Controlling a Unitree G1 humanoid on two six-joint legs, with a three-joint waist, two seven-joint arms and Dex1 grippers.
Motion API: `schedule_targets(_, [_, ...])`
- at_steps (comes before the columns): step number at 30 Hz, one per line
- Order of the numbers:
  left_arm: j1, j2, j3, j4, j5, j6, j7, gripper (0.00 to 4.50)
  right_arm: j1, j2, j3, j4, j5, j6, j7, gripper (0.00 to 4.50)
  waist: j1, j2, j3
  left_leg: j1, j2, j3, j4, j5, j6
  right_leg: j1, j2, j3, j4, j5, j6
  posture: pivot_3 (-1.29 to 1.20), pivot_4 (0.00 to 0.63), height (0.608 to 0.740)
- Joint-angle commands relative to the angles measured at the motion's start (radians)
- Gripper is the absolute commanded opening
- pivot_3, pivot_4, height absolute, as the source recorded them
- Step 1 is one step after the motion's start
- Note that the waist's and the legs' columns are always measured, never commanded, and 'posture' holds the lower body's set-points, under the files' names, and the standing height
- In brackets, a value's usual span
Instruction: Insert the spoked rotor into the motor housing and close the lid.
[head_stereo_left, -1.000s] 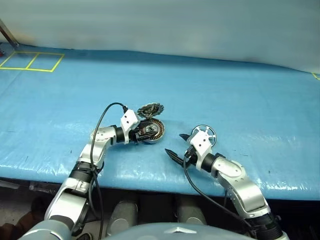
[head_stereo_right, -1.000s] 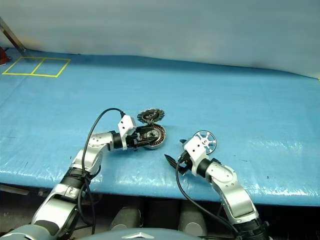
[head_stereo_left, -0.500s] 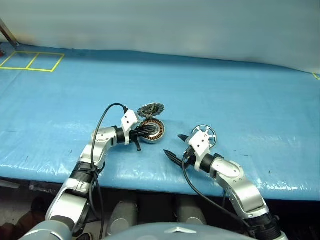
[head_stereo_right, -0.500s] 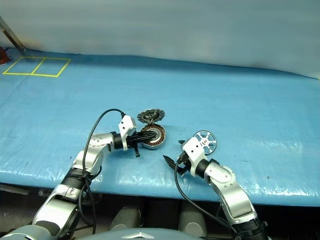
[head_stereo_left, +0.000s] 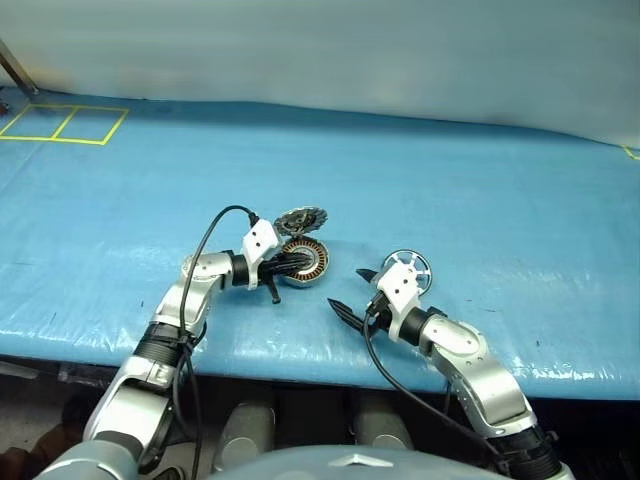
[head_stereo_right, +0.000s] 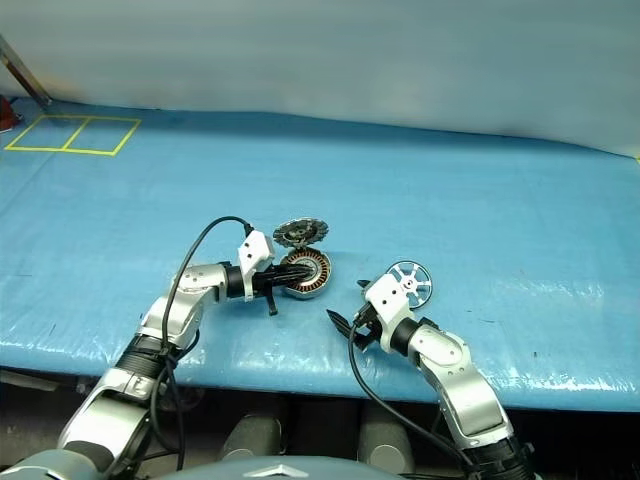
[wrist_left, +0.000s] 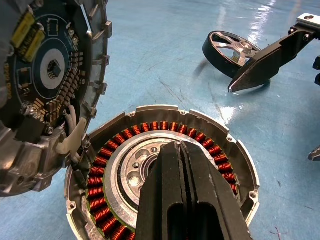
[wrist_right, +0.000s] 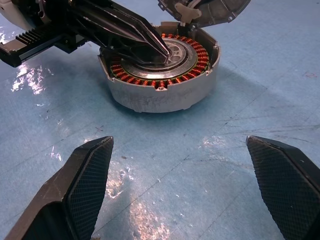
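Observation:
The motor housing (head_stereo_left: 316, 266) sits on the blue cover near the table's front, its copper windings (wrist_left: 150, 127) ringing a pale centre. Its round lid (head_stereo_left: 301, 218) stands tipped open at the far rim, circuit board (wrist_left: 50, 70) facing in. My left gripper (wrist_left: 178, 146) is shut, fingers pressed together and lying across the housing's top with the tips over the pale centre; nothing shows between them. The spoked rotor (head_stereo_left: 408, 270) lies flat to the right of the housing. My right gripper (head_stereo_left: 352, 290) stands open just left of the rotor, facing the housing (wrist_right: 160, 97), empty.
The blue cover (head_stereo_left: 480, 190) spreads over the whole table, with yellow tape squares (head_stereo_left: 62, 124) at the far left. The table's front edge (head_stereo_left: 300, 355) runs just behind both wrists. A black cable (head_stereo_left: 215, 225) loops off the left wrist.
My left gripper's fingers have closed from partly open and now lie together over the housing's centre. The housing, rotor and right gripper have stayed in place.

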Motion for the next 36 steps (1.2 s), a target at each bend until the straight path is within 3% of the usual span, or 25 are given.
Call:
schedule_targets(1, [0.024, 0.013, 0.002, 0.002, 0.015, 0.011, 0.013, 0.06, -0.012, 0.005, 0.0, -0.007, -0.004, -0.024, -0.003, 4.5, -0.001, 0.0, 0.0, 0.0, 0.0, 0.0, 0.0, 0.0, 0.0, 0.0, 0.0, 0.0, 0.0, 0.0, 0.0, 0.0, 0.15, 0.74])
schedule_targets(10, [0.007, -0.022, 0.096, -0.055, -0.111, 0.031, 0.008, 0.06, -0.017, 0.013, 0.005, 0.004, -0.016, -0.032, 0.002, 4.5, 0.0, 0.0, 0.0, 0.0, 0.0, 0.0, 0.0, 0.0, 0.0, 0.0, 0.0, 0.0, 0.0, 0.0, 0.0, 0.0, 0.15, 0.74])
schedule_targets(18, [0.0, -0.015, 0.1, -0.054, -0.121, 0.046, 0.01, 0.06, -0.025, 0.013, 0.013, 0.017, -0.022, -0.038, 0.0, 4.5, 0.001, 0.0, 0.0, -0.001, 0.0, 0.0, 0.0, 0.0, 0.0, -0.001, 0.0, 0.0, 0.0, 0.0, 0.0, 0.0, 0.15, 0.74])
schedule_targets(30, [-0.017, -0.046, 0.038, -0.011, -0.069, 0.045, 0.011, 0.06, -0.021, 0.018, 0.016, 0.015, -0.028, -0.038, 0.002, 4.5, 0.003, 0.0, 0.0, -0.001, 0.0, 0.0, 0.0, 0.0, 0.0, -0.001, 0.0, 0.0, 0.0, 0.0, 0.0, 0.0, 0.15, 0.74])
schedule_targets(36, [-0.03, -0.008, -0.045, 0.055, 0.069, 0.073, 0.057, 0.06, -0.009, 0.022, 0.013, 0.006, -0.027, -0.038, -0.007, 4.5, 0.001, 0.0, -0.001, 0.0, 0.0, 0.0, 0.0, 0.0, 0.0, 0.001, 0.0, 0.0, 0.0, 0.0, 0.0, 0.0, 0.15, 0.74])
